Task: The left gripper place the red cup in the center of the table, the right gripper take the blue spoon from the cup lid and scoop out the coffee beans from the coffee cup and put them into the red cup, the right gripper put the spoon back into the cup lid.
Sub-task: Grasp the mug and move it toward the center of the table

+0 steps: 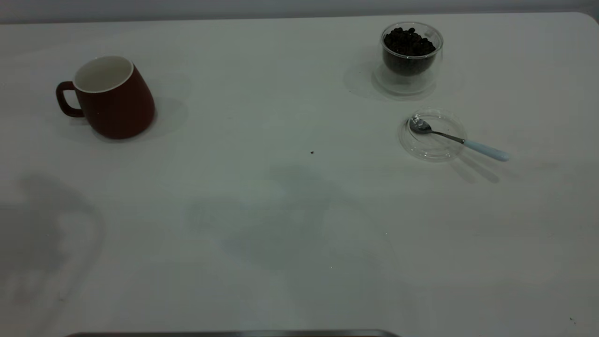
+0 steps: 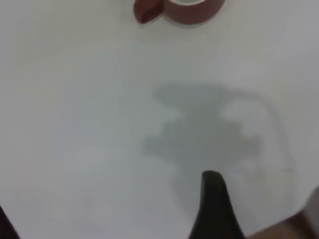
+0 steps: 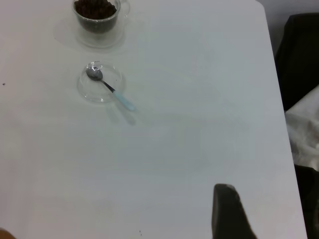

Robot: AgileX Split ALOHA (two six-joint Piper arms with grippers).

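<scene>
The red cup (image 1: pixel 114 98) stands upright at the far left of the table (image 1: pixel 299 210), its handle pointing left; its edge also shows in the left wrist view (image 2: pixel 179 10). The coffee cup (image 1: pixel 409 56) with the coffee beans (image 1: pixel 408 42) stands at the far right. In front of it lies the cup lid (image 1: pixel 433 135), with the blue spoon (image 1: pixel 456 139) resting in it, bowl in the lid and handle sticking out to the right. Neither gripper shows in the exterior view. A dark part of my left gripper (image 2: pixel 214 204) and of my right gripper (image 3: pixel 227 211) hangs above bare table, far from all objects.
A tiny dark speck (image 1: pixel 312 152) lies near the table's middle. Arm shadows fall on the near left and the near middle of the table. In the right wrist view, the table's edge (image 3: pixel 279 99) runs past dark objects (image 3: pixel 299 55) beyond it.
</scene>
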